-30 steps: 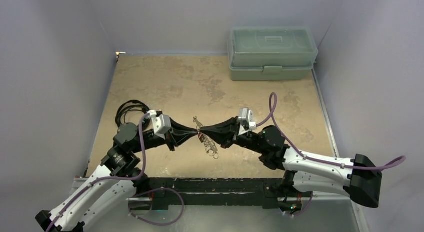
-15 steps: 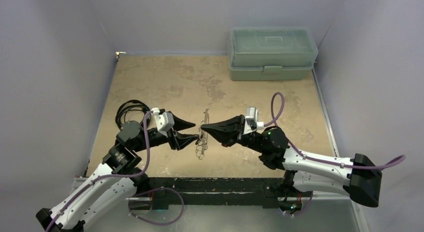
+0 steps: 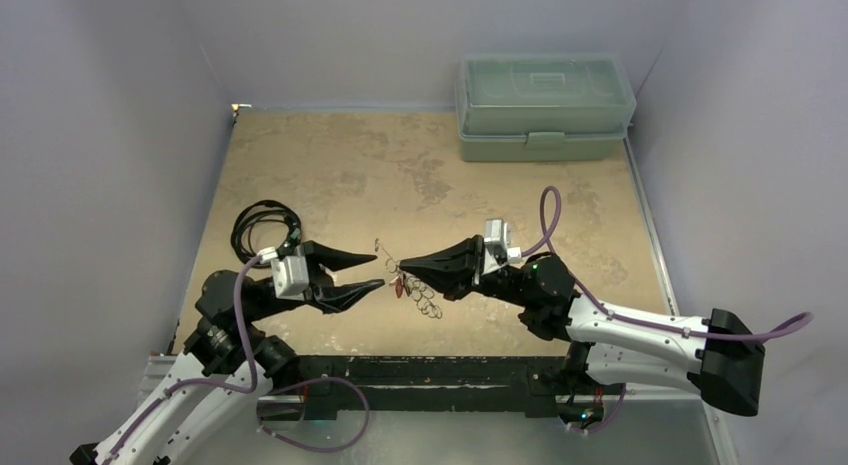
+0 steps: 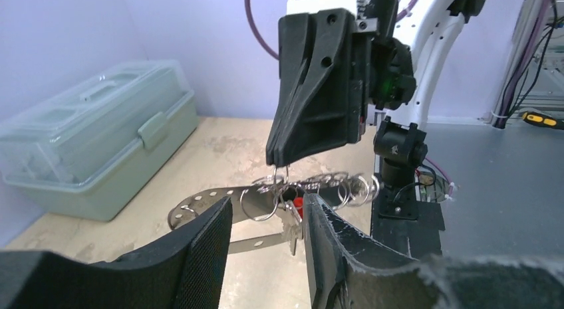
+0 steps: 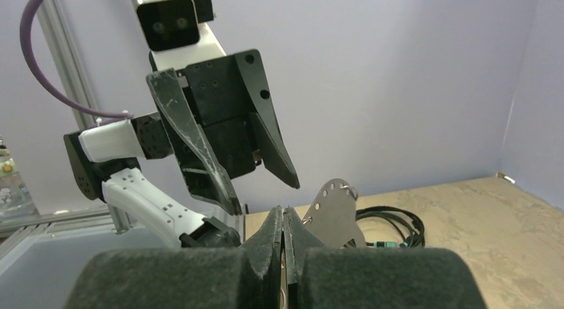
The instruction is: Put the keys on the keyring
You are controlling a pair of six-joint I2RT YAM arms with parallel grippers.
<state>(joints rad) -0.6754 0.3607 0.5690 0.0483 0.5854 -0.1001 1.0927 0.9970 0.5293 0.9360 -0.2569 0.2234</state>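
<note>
My right gripper (image 3: 402, 265) is shut on the keyring (image 3: 420, 293), a bunch of thin silver rings on a flat perforated metal plate (image 4: 211, 204), and holds it above the table. In the left wrist view the right gripper (image 4: 279, 161) pinches a top ring, and the rings (image 4: 339, 186) hang below it. The key, with its red head (image 4: 298, 204), dangles among those rings. My left gripper (image 3: 378, 268) is open just left of the bunch, touching nothing. Its fingers (image 4: 199, 256) frame the key. The right wrist view shows the shut right gripper (image 5: 282, 212) and the plate (image 5: 332, 209).
A pale green lidded box (image 3: 545, 105) stands at the back right of the table. A coiled black cable (image 3: 262, 225) lies on the left, behind my left arm. Walls close in on both sides.
My left gripper has opened, letting go of the bunch, and has drawn back to the left. The right gripper stays shut on the keyring, which has swung slightly.
</note>
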